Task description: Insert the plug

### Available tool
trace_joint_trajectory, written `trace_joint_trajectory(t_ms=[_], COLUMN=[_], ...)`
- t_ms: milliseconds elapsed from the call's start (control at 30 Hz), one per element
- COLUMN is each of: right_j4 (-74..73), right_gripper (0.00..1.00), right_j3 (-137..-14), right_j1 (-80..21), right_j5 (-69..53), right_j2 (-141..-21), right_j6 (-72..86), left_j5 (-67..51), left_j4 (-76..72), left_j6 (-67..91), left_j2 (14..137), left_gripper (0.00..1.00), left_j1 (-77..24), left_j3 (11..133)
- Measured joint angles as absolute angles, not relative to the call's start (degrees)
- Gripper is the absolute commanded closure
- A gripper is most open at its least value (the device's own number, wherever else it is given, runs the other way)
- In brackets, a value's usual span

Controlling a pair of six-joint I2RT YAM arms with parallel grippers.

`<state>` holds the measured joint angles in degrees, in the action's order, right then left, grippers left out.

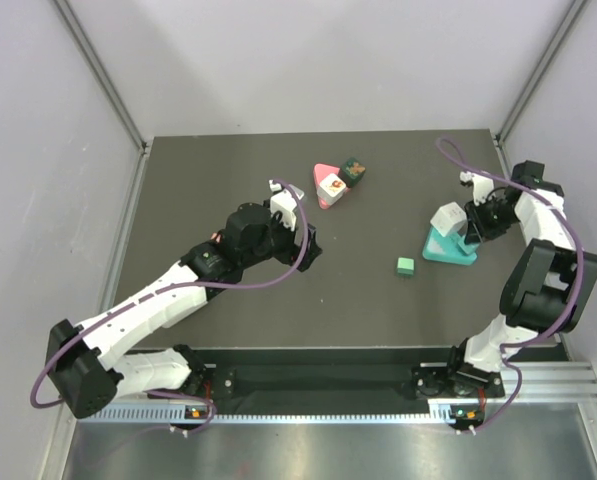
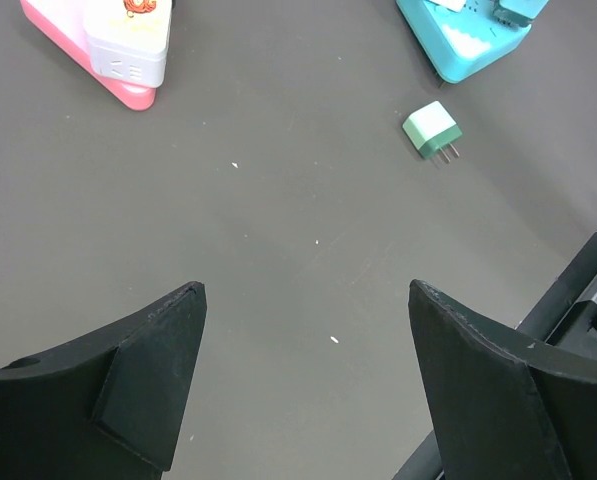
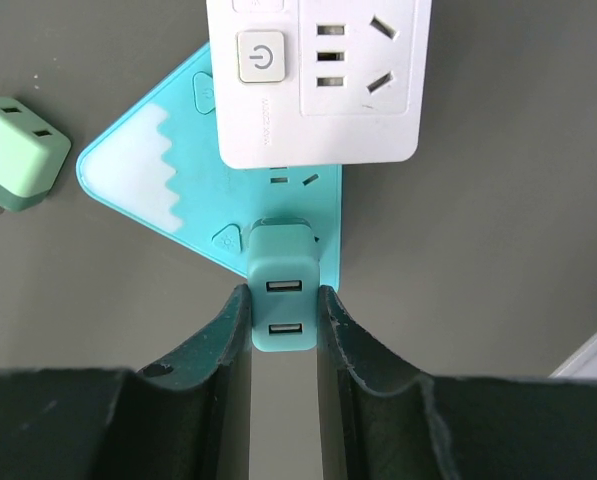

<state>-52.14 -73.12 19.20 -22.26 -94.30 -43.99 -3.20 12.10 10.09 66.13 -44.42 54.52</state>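
The left arm (image 1: 168,300) stretches from lower left toward the frame's centre, the left gripper (image 2: 303,300) wide open. The right arm (image 1: 538,280) folds at right, the right gripper (image 3: 282,295) pinching a plug (image 3: 283,258).

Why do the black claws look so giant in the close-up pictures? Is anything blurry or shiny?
Left wrist view: the left gripper's fingers sit right by the lens, so they loom large; the green plug is sharp. Right wrist view: same for the right gripper's fingers; the teal plug is crisp, no glare. Top view: soft even light, faint shadows.
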Motion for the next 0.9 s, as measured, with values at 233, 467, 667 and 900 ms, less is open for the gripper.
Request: trace_joint_trajectory(t_ms=[233, 467, 667, 900], right_j4=[-50.7, -45.1, -39.8, -38.2], right_gripper=[1.0, 1.0, 1.0, 1.0], right_j3=[-72.2, -66.9, -62.5, -62.3], right_j1=[19.2, 19.1, 19.0, 19.2], right_j5=[-22.9, -23.1, -23.1, -24.3], right_j2=[-94.8, -90.7, -87.7, -89.6], right_j6=[-42.8, -40.9, -38.7, -37.2], left_j5=[-3.2, -3.4, -3.6, -3.4], left_j4=[12.1, 12.1, 12.1, 12.1], left_j6=[10.1, 10.1, 10.1, 10.0], left_j2=[65.6, 64.2, 63.6, 62.3], left_gripper=[0.14, 0.14, 0.13, 0.13], left_j1=[-44.4, -44.4, -44.5, -44.6], left_j3=[54.5, 54.5, 54.5, 54.5])
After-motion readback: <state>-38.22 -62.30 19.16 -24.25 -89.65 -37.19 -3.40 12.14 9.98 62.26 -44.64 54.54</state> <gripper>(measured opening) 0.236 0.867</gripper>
